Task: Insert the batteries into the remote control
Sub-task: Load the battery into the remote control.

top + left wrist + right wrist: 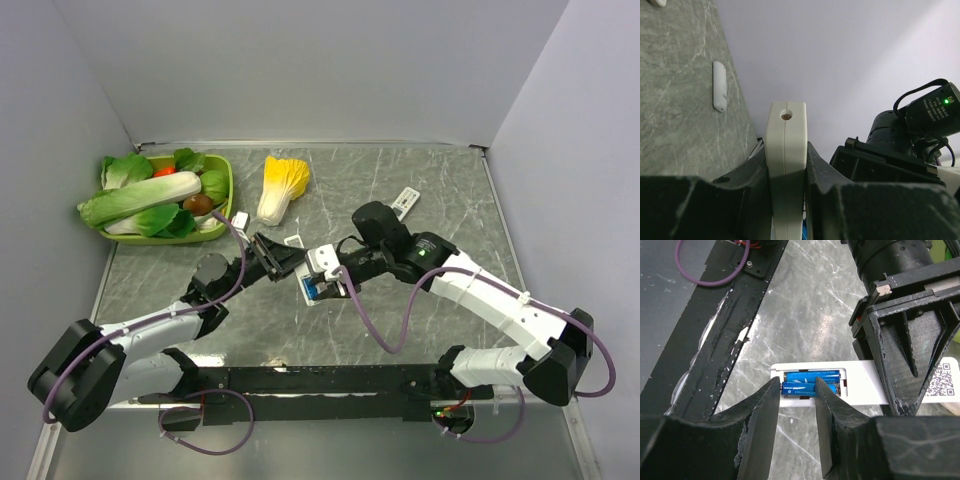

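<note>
The white remote control [860,385] hangs well above the table, back side up, its battery bay uncovered. Two blue batteries [815,375] lie side by side in the bay. My left gripper [275,258] is shut on the remote's far end; in the left wrist view the remote [785,145] stands edge-on between the jaws of the left gripper [786,167]. My right gripper [797,387] hovers over the bay with a gap between its fingers. The nearer battery [800,388] shows in that gap, its left end at the left fingertip. In the top view the batteries [313,291] sit under the right gripper [322,275].
A green basket [228,190] of vegetables stands at the back left, with a yellow-white cabbage [280,185] beside it. A long white piece [405,203] lies at the back right, and a small white piece [241,218] by the basket. The black base rail [320,380] runs along the near edge.
</note>
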You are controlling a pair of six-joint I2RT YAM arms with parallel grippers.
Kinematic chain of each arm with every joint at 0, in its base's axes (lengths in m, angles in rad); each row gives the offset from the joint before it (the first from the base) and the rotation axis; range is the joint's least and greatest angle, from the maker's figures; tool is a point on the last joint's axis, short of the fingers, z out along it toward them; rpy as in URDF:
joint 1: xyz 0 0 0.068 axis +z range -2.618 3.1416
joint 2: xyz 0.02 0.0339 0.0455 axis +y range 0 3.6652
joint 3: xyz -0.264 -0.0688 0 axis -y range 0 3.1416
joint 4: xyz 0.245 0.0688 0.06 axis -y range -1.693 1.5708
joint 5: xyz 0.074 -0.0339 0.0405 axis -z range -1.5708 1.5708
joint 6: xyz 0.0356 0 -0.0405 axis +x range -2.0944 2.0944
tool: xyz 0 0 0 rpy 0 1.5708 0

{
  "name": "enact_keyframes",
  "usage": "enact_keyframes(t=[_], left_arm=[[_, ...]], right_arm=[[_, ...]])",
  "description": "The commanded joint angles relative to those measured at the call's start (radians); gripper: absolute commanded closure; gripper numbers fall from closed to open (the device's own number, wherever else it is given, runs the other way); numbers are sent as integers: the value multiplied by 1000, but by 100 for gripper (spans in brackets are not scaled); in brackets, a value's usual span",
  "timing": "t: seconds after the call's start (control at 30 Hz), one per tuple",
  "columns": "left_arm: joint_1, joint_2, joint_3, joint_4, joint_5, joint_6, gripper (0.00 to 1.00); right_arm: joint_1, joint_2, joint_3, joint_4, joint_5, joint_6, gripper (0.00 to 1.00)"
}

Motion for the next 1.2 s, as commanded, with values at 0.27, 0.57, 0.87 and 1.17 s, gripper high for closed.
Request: enact_keyframes(t=[0.27,0.57,0.87,1.17], left_arm=[[13,-34,57,153,47,-48,99],[22,-15,60,260,102,-103,99],[27,-15,47,352,127,-171,99],[100,-84,-1,216,125,-125,99]], right_arm=[[-4,32,-54,32,68,-32,67],[-18,32,-171,157,172,-2,69],[-33,68,-261,302,226,33,69],[-47,71,-216,305,108,143,67]])
